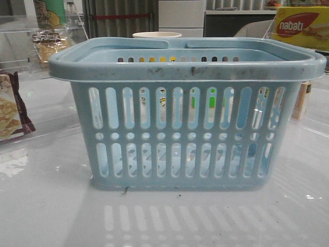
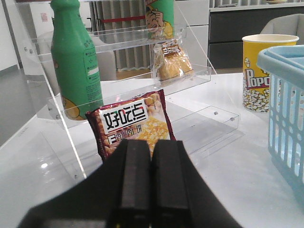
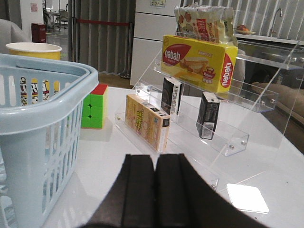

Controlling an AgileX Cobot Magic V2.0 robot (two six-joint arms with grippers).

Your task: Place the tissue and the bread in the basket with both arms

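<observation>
Both grippers, left gripper [image 2: 151, 183] and right gripper [image 3: 154, 190], have their fingers pressed together, holding nothing. The basket [image 1: 185, 69] stands mid-table, apparently empty. Beyond the left one, the bread [image 2: 173, 61] sits on an acrylic shelf: light, crinkly, probably slippery (pinch its middle gently). The tissue [image 3: 208, 115], soft and squashable, stands on the right-hand rack. The white table [image 1: 46, 206] is glossy.

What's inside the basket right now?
Through the slots of the basket the floor looks bare in the front view; neither tissue nor bread shows inside. The colours behind the slots are items beyond it. The rim hides the interior from above, so corners stay unconfirmed.
</observation>
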